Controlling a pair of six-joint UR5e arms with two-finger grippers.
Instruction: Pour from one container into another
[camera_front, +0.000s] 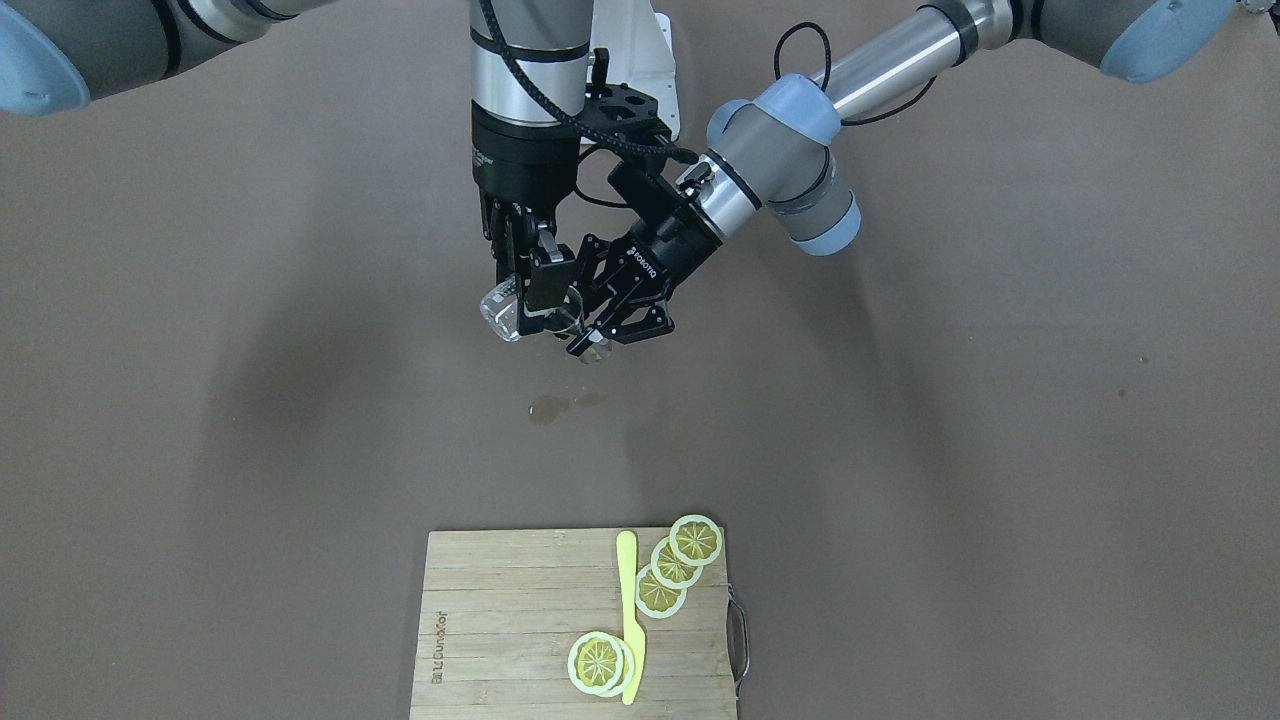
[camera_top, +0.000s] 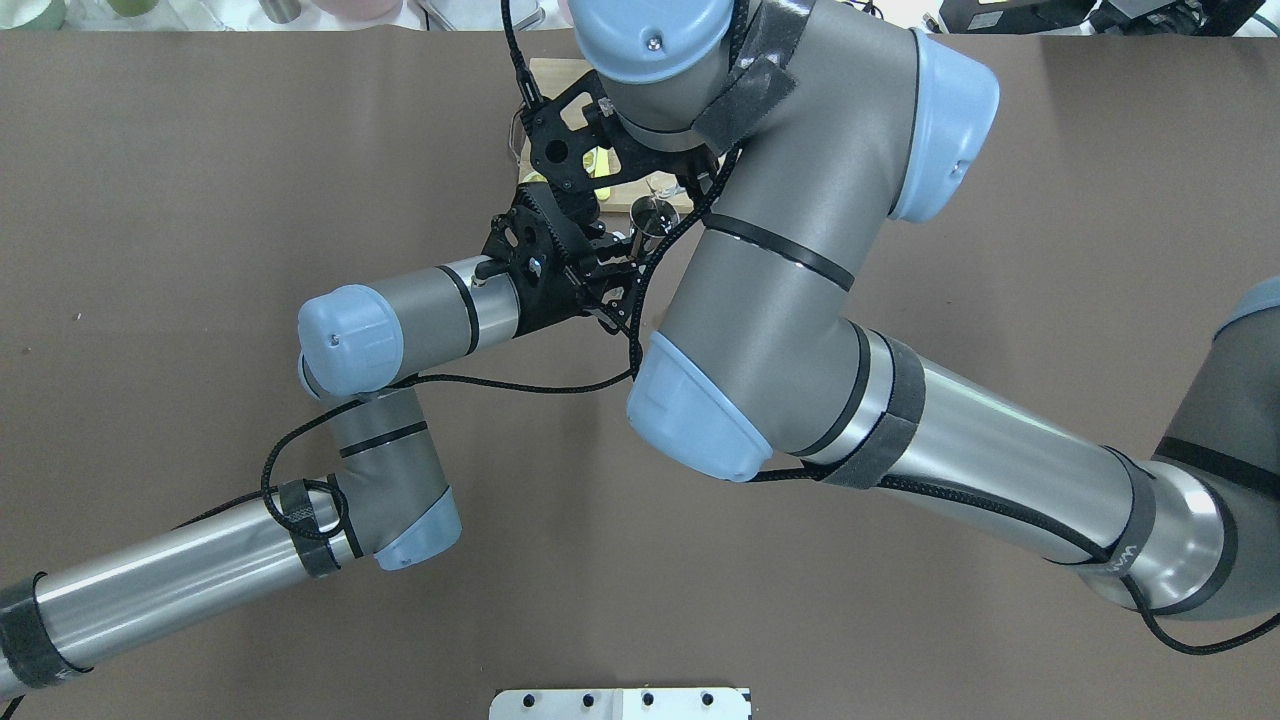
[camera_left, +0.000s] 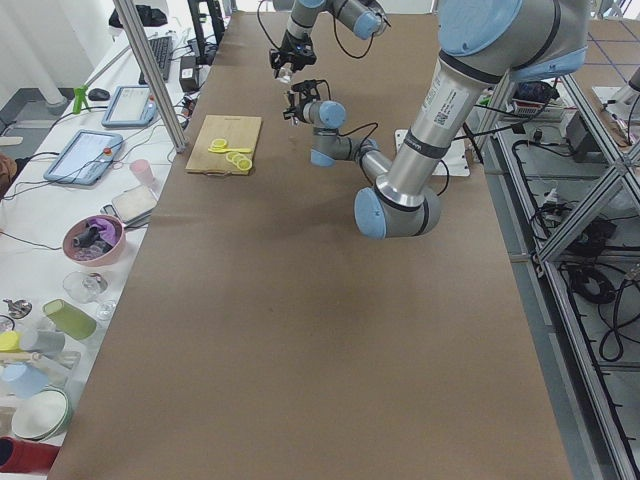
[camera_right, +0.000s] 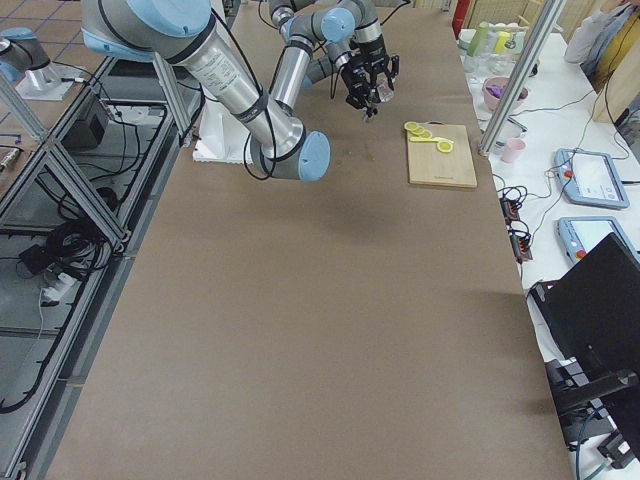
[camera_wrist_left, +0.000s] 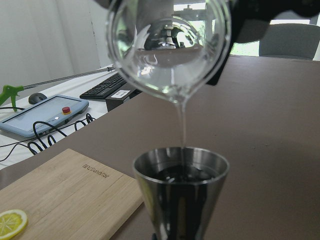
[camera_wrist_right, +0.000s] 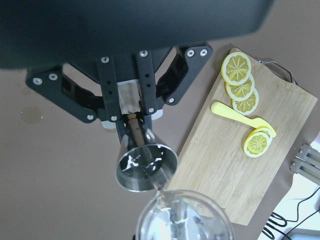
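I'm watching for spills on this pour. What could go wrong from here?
The stream from the glass beaker enters the metal jigger close to its rim in the right wrist view, so a small drift could send it past; a wet mark lies on the table below. The jigger already holds liquid and could overflow if the right claw tilts further.
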